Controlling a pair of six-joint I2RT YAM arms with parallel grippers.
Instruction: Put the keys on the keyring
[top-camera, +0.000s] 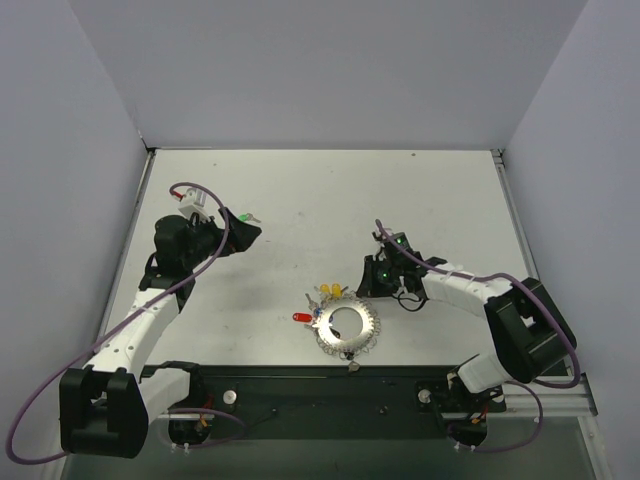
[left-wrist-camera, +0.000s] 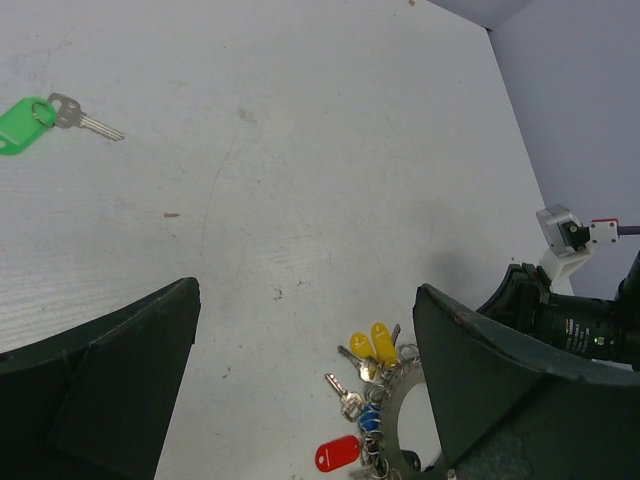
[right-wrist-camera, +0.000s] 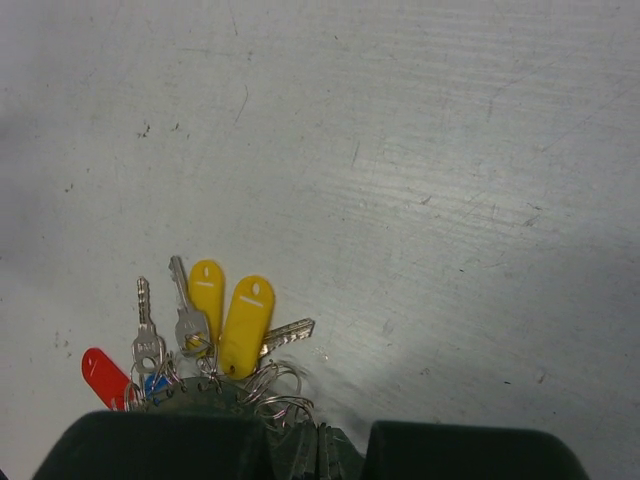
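The silvery keyring (top-camera: 367, 323) lies near the table's front middle. Hooked on its left rim are keys with yellow tags (top-camera: 330, 291), a red tag (top-camera: 301, 317) and a blue tag (left-wrist-camera: 369, 418). My right gripper (top-camera: 366, 278) is shut, low at the ring's upper right. Its fingertips (right-wrist-camera: 318, 452) sit among thin wire loops beside the yellow tags (right-wrist-camera: 245, 325); whether a loop is pinched does not show. A loose key with a green tag (left-wrist-camera: 22, 125) lies far left. My left gripper (left-wrist-camera: 305, 300) hovers open beside the green key (top-camera: 243, 216), holding nothing.
Grey walls close in the white table (top-camera: 320, 200) at the back and both sides. The black base rail (top-camera: 320, 395) runs along the near edge below the keyring. My right arm's wrist (left-wrist-camera: 580, 325) shows in the left wrist view.
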